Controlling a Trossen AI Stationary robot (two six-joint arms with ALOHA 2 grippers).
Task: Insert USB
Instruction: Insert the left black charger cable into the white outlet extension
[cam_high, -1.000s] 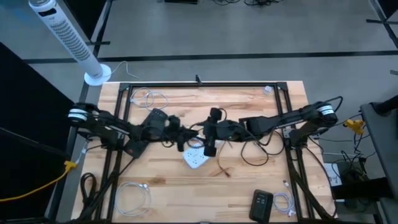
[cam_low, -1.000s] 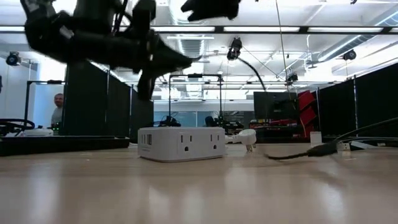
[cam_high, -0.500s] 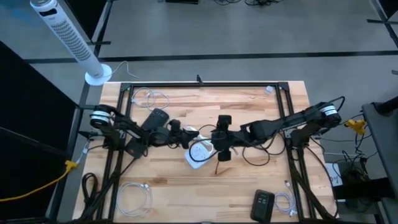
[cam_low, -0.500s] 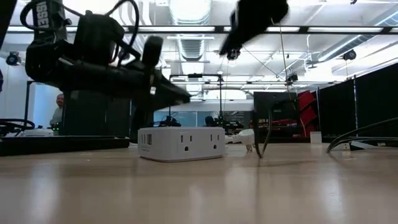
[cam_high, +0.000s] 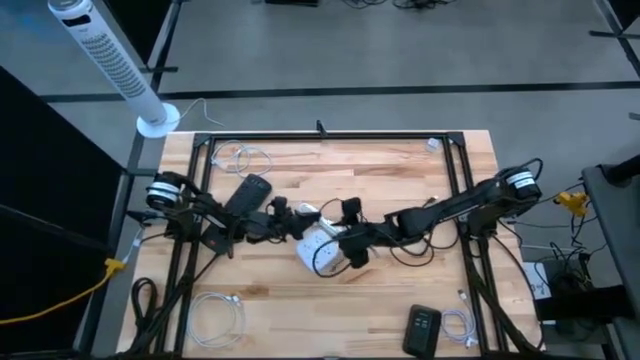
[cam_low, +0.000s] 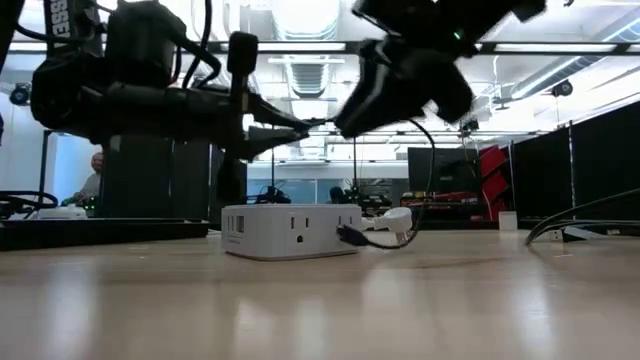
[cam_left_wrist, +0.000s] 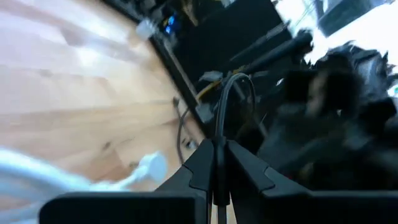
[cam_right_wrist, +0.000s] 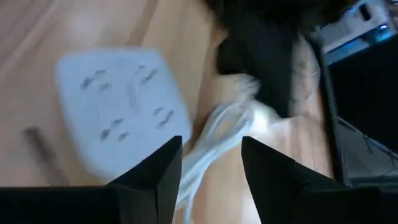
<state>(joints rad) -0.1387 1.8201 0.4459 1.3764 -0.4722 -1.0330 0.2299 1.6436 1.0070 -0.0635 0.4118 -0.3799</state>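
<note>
Cable: thin black USB cable (cam_left_wrist: 219, 124) pinched in the shut left gripper (cam_high: 290, 222), looping over the gap between the arms.
Power strip: white power strip (cam_high: 318, 245) lies mid-table, its outlet face toward the near edge in the low view (cam_low: 292, 231).
Right gripper: right gripper (cam_high: 352, 252) hovers just right of the strip, fingers parted, empty.
Relation: strip sits between both grippers, left gripper just to its far-left.
Nearer arm: hard to tell.

Table (cam_high: 400, 160): pale wood planks, smooth, satin sheen in low view. Power strip (cam_low: 290, 231) under right gripper (cam_high: 350, 252): white plastic, matt. Black cable (cam_left_wrist: 225, 99) pinched by left gripper (cam_left_wrist: 215, 163): rubbery, slight gloss. Both grippers: dark matt plastic. Table frame (cam_high: 330, 134): black metal.
</note>
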